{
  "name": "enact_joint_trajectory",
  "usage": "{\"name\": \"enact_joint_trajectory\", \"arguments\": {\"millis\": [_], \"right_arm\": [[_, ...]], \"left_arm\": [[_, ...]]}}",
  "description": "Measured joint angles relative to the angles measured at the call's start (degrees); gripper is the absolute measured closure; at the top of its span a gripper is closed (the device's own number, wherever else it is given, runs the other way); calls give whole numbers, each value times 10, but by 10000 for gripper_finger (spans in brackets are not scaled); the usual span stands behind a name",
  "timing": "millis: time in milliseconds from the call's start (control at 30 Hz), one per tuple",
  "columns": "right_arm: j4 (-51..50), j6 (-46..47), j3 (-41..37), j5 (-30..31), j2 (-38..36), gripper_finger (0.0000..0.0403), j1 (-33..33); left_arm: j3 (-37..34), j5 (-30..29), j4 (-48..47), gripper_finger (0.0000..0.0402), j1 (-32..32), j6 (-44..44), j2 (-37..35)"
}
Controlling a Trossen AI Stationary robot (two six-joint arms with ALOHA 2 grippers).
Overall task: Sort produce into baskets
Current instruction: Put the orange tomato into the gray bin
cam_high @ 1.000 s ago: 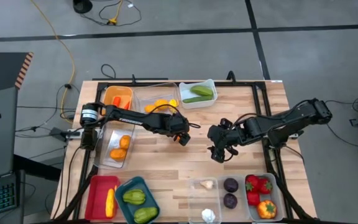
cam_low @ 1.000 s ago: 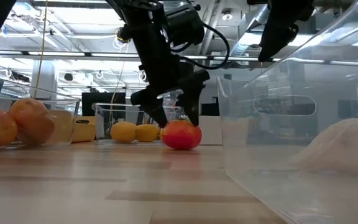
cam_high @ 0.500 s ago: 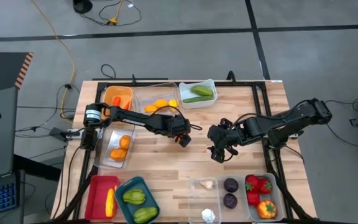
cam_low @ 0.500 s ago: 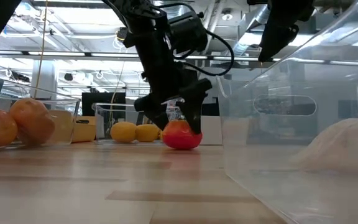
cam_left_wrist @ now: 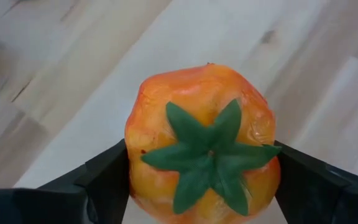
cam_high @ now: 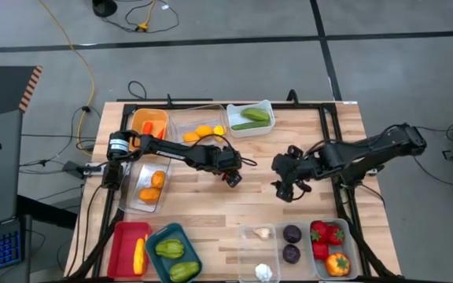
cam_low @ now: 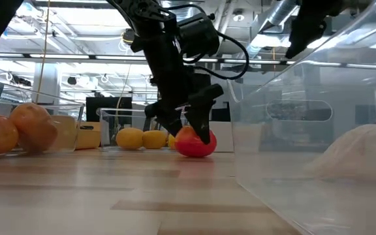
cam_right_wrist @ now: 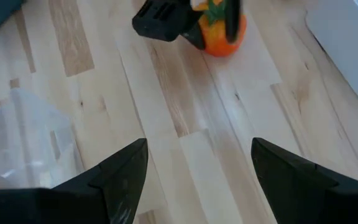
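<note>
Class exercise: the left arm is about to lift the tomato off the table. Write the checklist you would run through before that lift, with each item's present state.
1. Left gripper straddles the tomato: ok.
2. Both fingers touch the tomato's sides: ok in the left wrist view.
3. Grip firm enough to lift: cannot tell.
4. Tomato resting on the table: ok.
5. Right gripper apart from the tomato, open and empty: ok.
</note>
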Motion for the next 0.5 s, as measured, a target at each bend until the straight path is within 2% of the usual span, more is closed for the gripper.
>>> {"name": "enact_joint_trajectory", "arguments": {"millis": [200, 367, 500], "right_arm": [[18, 90, -90, -1, -90, 89, 0], [110, 178, -172, -2, -168, 89, -3], [185, 245, -214, -5, -206, 89, -9]], "left_arm": [[24, 0, 0, 88, -26, 41, 0], [74, -7, 2, 88, -57, 106, 0], [118, -36, 4, 88, -87, 159, 0]]}}
